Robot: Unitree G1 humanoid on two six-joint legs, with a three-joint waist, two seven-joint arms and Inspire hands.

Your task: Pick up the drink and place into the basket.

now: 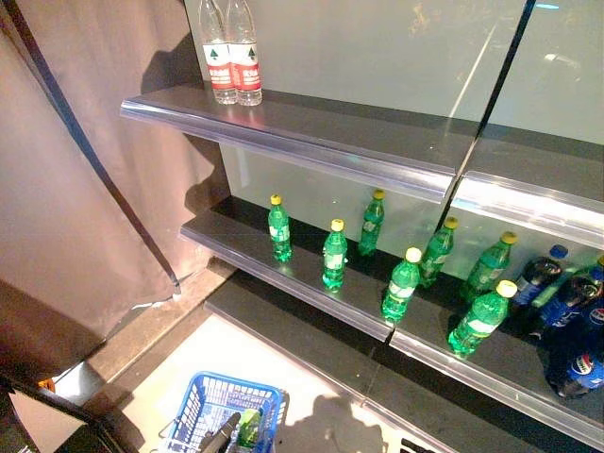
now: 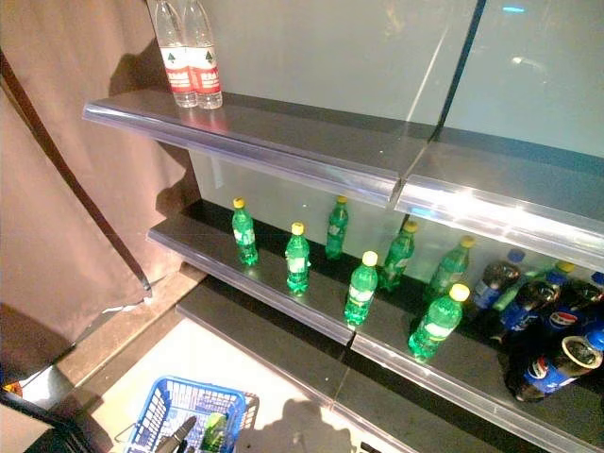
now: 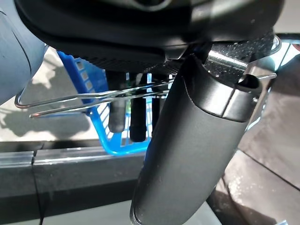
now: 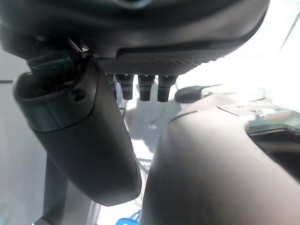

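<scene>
Several green drink bottles with yellow caps stand on the middle shelf [image 1: 311,288], among them one at the front left [image 1: 334,253] and one near the shelf join [image 1: 402,283]. Low on the floor hangs a blue basket [image 1: 203,392] with one green bottle [image 1: 249,427] lying inside. My left hand [image 3: 187,154] is shut on the basket's wire handle [image 3: 70,101], its fingers [image 3: 138,123] curled under the wire. My right hand [image 4: 84,145] shows only in its own wrist view, fingers [image 4: 145,89] relaxed and holding nothing.
Dark cola bottles [image 1: 566,311] crowd the middle shelf's right end. Two clear water bottles [image 1: 231,52] stand on the top shelf [image 1: 311,142]. A brown curtain [image 1: 75,189] hangs on the left. A low dark ledge [image 1: 302,340] runs under the shelves.
</scene>
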